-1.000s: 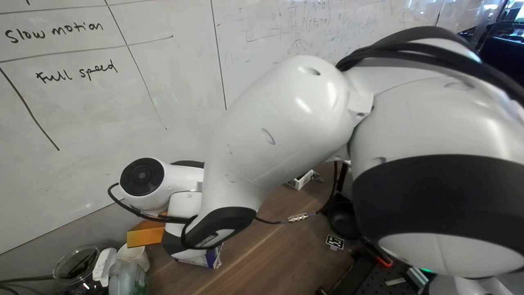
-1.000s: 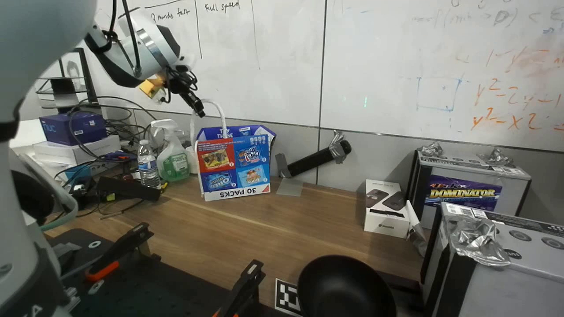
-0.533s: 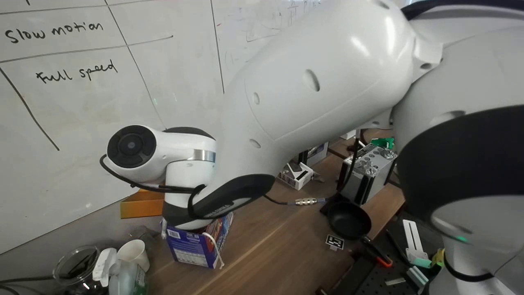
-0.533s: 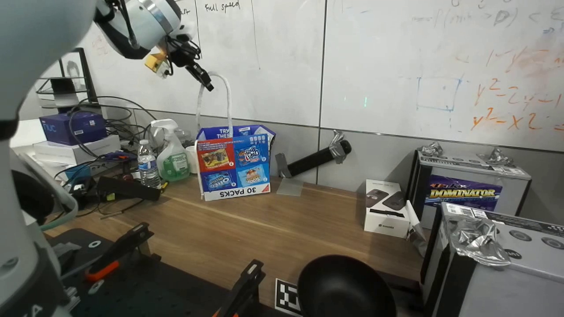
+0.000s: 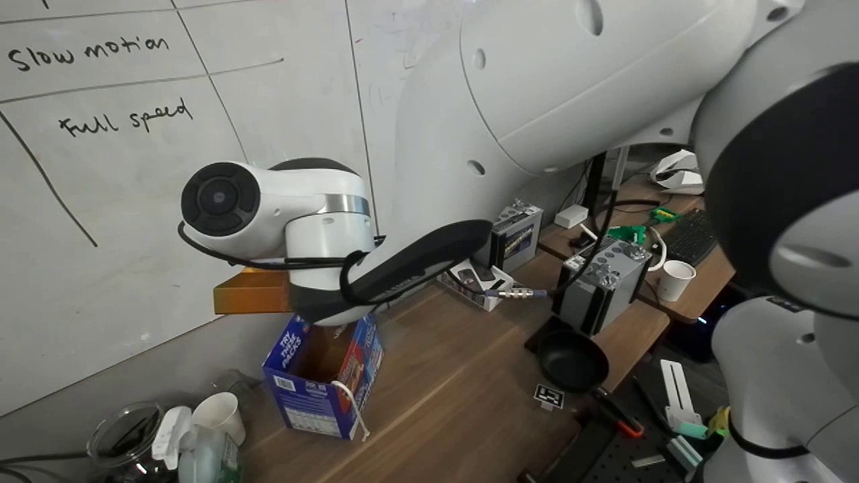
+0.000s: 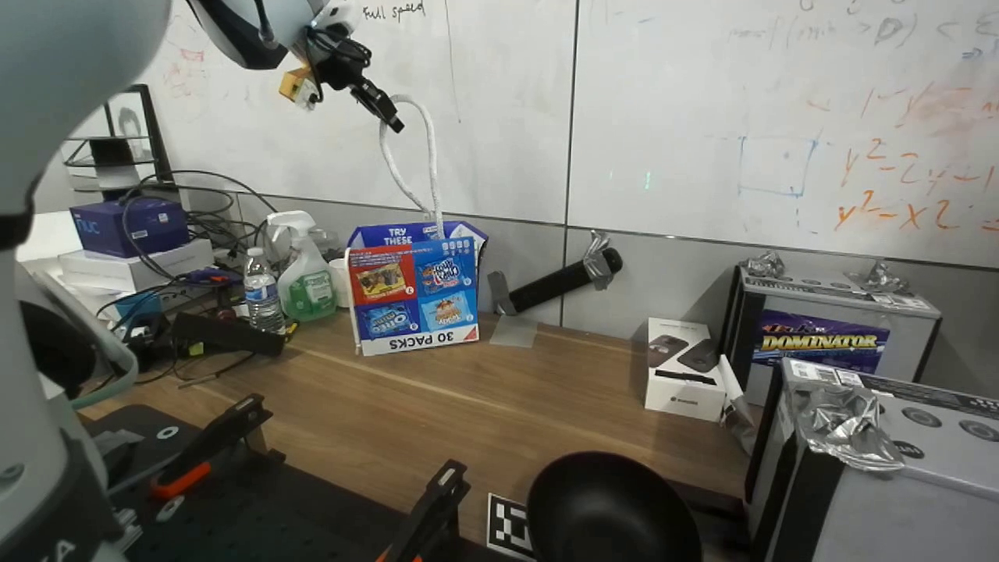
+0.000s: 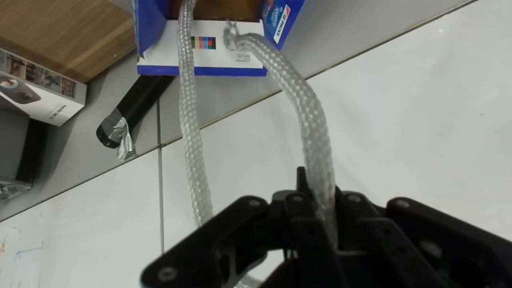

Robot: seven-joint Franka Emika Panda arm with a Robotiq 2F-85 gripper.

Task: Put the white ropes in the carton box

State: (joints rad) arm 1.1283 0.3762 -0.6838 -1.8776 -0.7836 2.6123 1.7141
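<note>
My gripper (image 6: 396, 123) is shut on a white rope (image 6: 434, 156), well above the carton box (image 6: 414, 300). In the wrist view the rope (image 7: 314, 116) passes between the gripper's fingertips (image 7: 320, 192). One strand ends in a frayed tip in front of the box (image 7: 228, 60); the other strand (image 7: 188, 92) runs into the box opening. The blue box stands upright and open on the table. In an exterior view the box (image 5: 312, 406) has a piece of white rope (image 5: 352, 402) hanging over its edge; the gripper is hidden there behind the arm.
A spray bottle (image 6: 308, 273), a water bottle (image 6: 262, 297) and a white cup (image 5: 221, 416) stand beside the box. A taped black bar (image 6: 558, 282) is on the wall side. A black pan (image 6: 613, 507), a phone box (image 6: 683, 375) and grey batteries (image 6: 835, 328) stand farther along.
My gripper has risen and moved right in an exterior view, drawing the rope up. The rope's frayed end now hangs above the box. The arm uncovers the box opening.
</note>
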